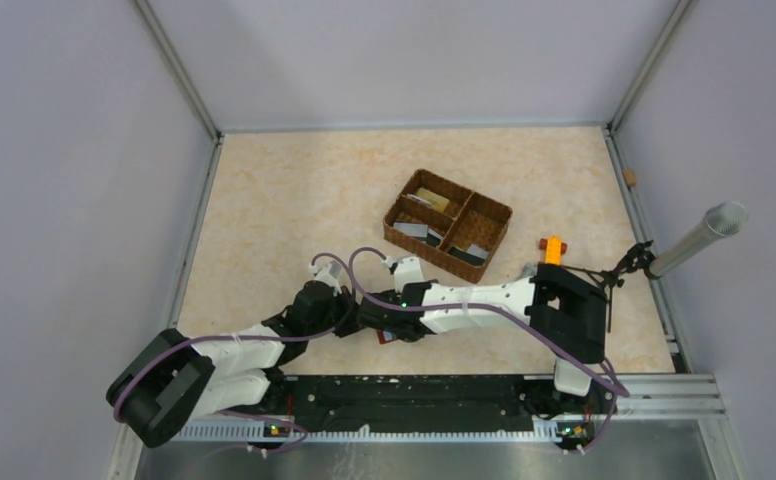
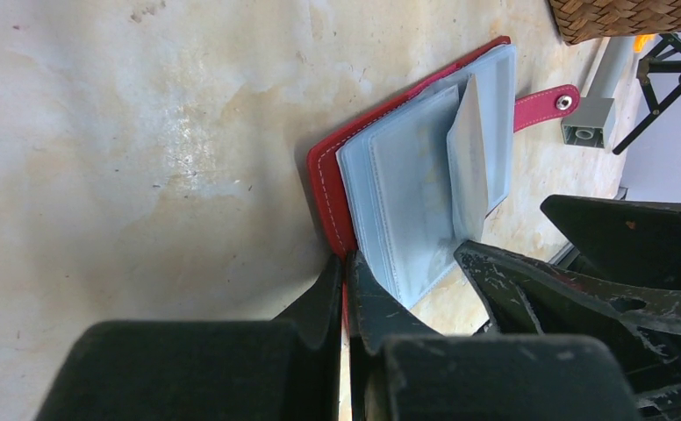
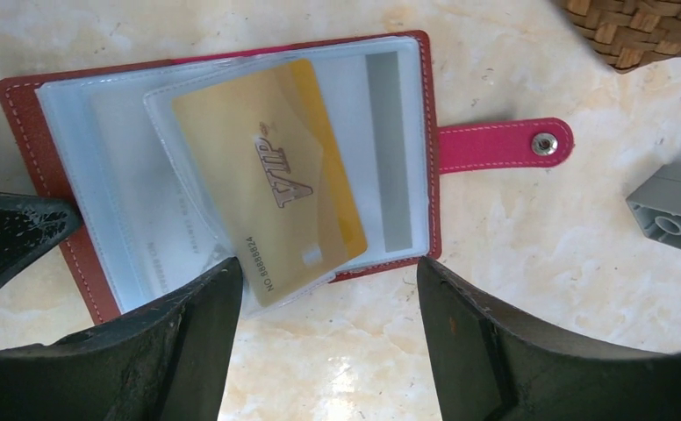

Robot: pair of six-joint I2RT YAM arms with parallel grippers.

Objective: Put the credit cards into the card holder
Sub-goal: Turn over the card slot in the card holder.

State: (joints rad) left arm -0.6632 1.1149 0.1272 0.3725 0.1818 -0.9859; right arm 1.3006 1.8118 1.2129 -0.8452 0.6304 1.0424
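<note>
The dark red card holder lies open on the table, its snap tab pointing right. A gold credit card marked VIP sits tilted inside one of its clear pockets. My left gripper is shut on the holder's red cover edge. My right gripper hangs open just in front of the holder, its left finger beside the gold card's lower corner. From above, both grippers meet near the front edge and only a red sliver of the holder shows. More credit cards lie in the basket.
A brown divided wicker basket stands behind the arms. A grey block lies right of the holder. An orange block, a small black stand and a metal tube are at the right side.
</note>
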